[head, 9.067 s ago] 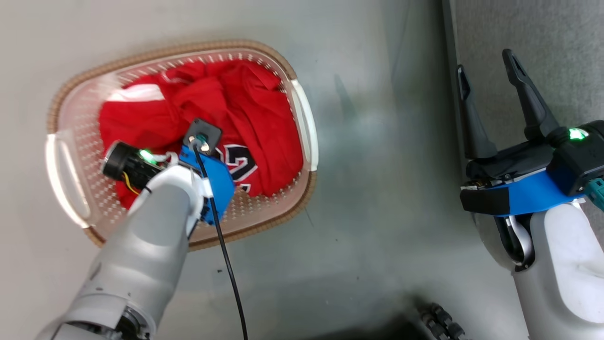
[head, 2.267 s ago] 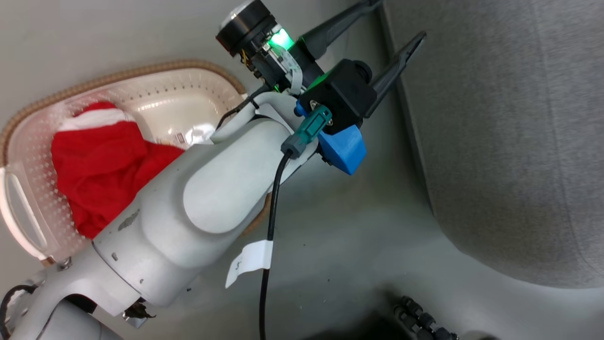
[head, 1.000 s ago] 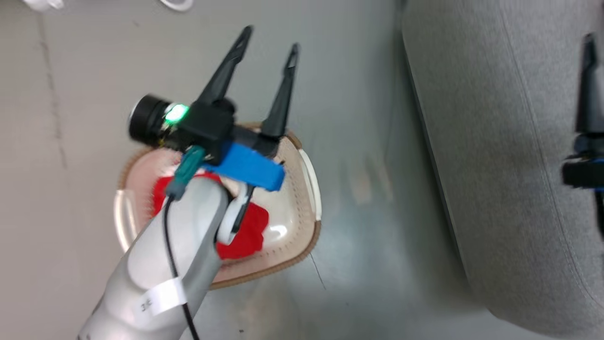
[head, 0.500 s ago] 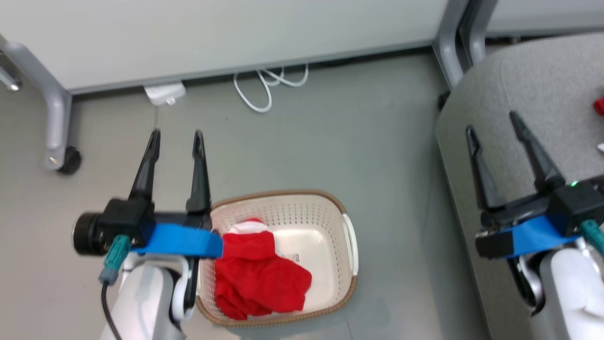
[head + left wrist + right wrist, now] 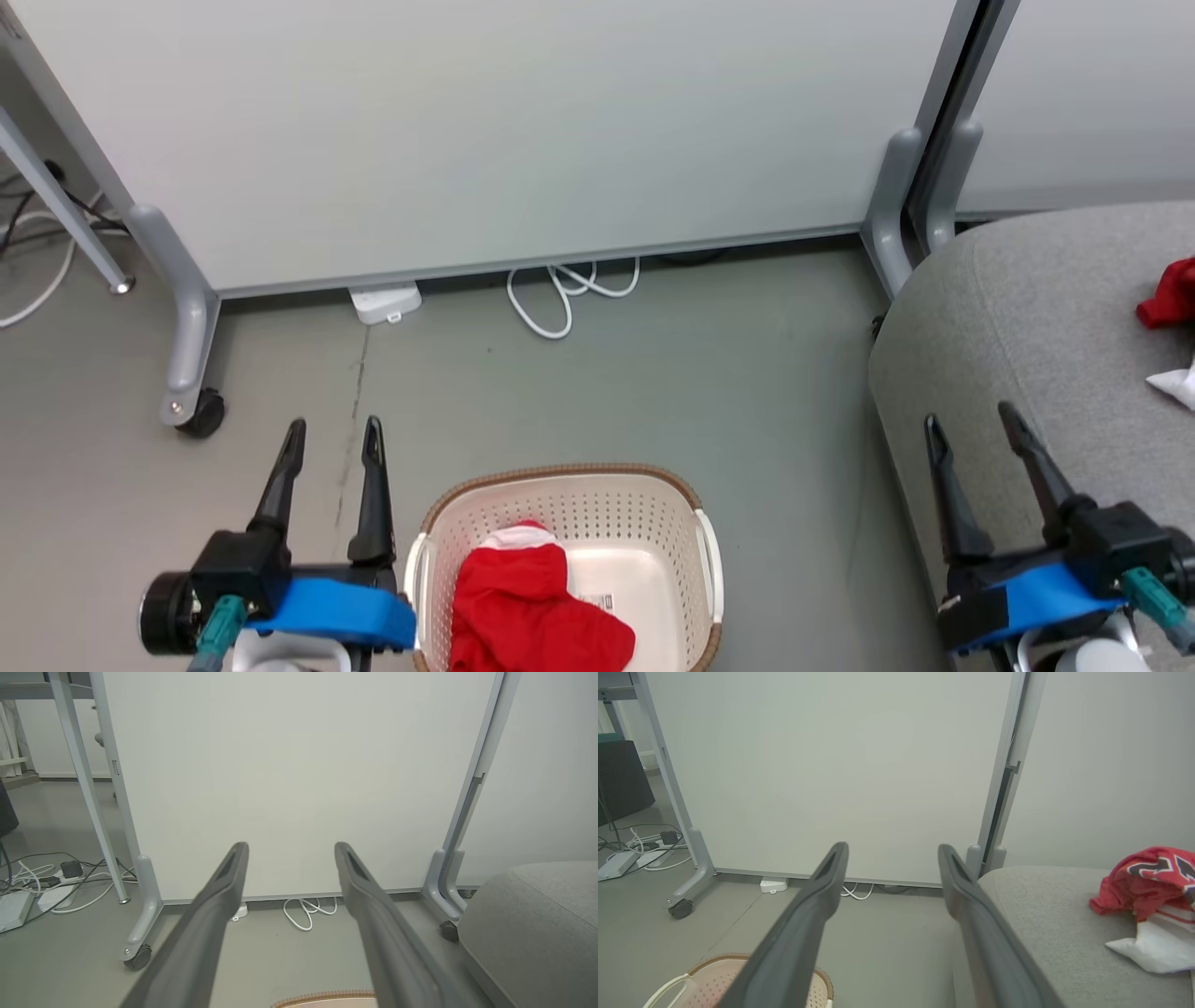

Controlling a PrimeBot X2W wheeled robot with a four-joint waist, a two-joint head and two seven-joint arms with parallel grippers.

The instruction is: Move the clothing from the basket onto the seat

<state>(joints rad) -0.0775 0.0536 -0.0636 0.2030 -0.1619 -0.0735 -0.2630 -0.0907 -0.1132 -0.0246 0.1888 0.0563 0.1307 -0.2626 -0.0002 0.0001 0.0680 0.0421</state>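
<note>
Head view: one red garment [image 5: 523, 607] sits in the basket [image 5: 560, 481], while the jersey [image 5: 1143, 877] lies on the seat [image 5: 1027, 308], so the task looks half done. Both the left gripper [image 5: 334, 425] and the right gripper [image 5: 968, 415] hang empty, jaws spread.

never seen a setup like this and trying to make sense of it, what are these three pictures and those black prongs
It is a wheeled robot with two arms. One picture looks down from its head: the left gripper and right gripper are those pairs of dark fingers, both open and holding nothing. The other two come from cameras on each wrist, looking along that gripper's fingers. On the floor sits a cream basket with one red garment in it. At the right is a grey seat with a red jersey lying on it. Behind stands a pale partition.
</note>
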